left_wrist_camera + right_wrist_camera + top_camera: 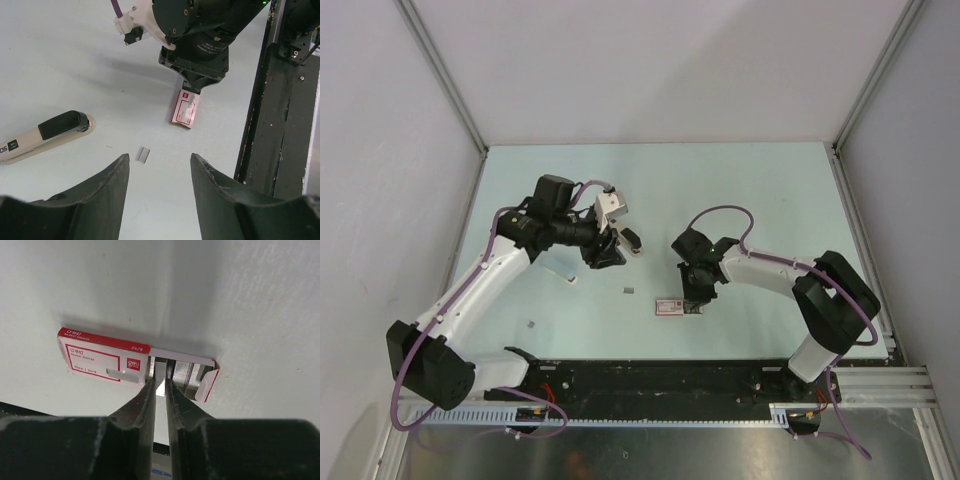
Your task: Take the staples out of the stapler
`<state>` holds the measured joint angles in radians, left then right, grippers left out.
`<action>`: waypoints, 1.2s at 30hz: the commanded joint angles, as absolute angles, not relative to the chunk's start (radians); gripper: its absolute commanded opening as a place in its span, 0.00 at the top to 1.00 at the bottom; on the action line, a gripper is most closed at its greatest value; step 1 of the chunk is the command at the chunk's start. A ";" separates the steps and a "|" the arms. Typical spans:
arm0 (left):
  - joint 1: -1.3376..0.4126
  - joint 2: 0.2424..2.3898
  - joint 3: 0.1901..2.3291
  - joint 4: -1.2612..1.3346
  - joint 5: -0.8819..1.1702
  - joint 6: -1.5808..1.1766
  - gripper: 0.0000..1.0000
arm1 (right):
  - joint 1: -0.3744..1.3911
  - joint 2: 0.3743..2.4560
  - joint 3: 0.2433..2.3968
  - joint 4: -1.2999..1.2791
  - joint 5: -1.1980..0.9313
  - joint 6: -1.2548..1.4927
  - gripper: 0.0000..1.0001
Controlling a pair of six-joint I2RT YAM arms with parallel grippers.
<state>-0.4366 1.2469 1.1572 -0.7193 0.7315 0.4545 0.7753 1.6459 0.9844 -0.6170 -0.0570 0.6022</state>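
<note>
The stapler [45,132] lies on the table at the left of the left wrist view, with a cream body and a black end; only its black end [632,240] shows from above. My left gripper [159,162] is open and empty, hovering above a short loose strip of staples [144,154], which also shows in the top view [628,290]. My right gripper [160,384] is shut on a silvery strip of staples [160,372] at the open end of the red and white box [100,357].
The box [670,305] lies near the table's middle front, with my right gripper [698,295] over its right end. A tiny grey bit [531,324] lies front left. The black base rail [660,375] runs along the near edge. Walls enclose three sides.
</note>
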 commanded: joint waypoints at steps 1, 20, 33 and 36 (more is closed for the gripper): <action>-0.442 1.213 1.147 -0.709 0.737 0.481 0.43 | 0.781 1.648 1.017 -0.621 -0.034 0.612 0.83; -0.442 1.207 1.145 -0.709 0.738 0.476 0.43 | 0.772 1.525 1.043 -0.652 -0.068 0.629 0.87; -0.442 1.200 1.142 -0.709 0.731 0.479 0.43 | 0.656 1.568 1.140 -0.744 0.141 0.523 0.87; -0.442 1.203 1.144 -0.710 0.734 0.479 0.43 | 0.659 1.626 1.178 -0.790 0.281 0.506 0.87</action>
<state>-0.4366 1.2301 1.1458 -0.7193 0.7273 0.4549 0.6601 1.5650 1.1084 -0.7155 0.0689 0.5564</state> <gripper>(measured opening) 0.573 0.138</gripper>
